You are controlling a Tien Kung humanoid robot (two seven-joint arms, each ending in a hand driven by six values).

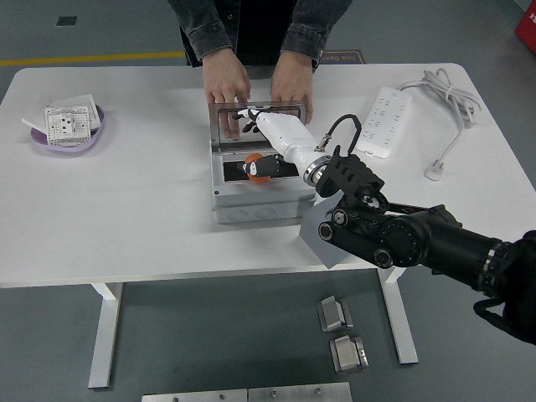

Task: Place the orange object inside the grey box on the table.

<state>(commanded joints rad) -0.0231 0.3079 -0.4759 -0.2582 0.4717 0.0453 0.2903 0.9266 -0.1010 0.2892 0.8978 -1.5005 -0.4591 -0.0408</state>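
At the upper left of the frame, a purple dish on the white bench, with a white socket plate lying in it. In the middle, a grey box, open at the top. At the opening of the box, the orange object, with the robot hand's black thumb across it. At the far edge of the box, a person's hands: one hand by the back left corner, the other hand by the back right corner, both touching the raised lid frame. Over the box, the right robot hand, white, with fingers loose and apart, holding nothing. Behind it, a black arm coming in from the lower right of the frame. At the upper right, a white power strip with its cord curled beside it.
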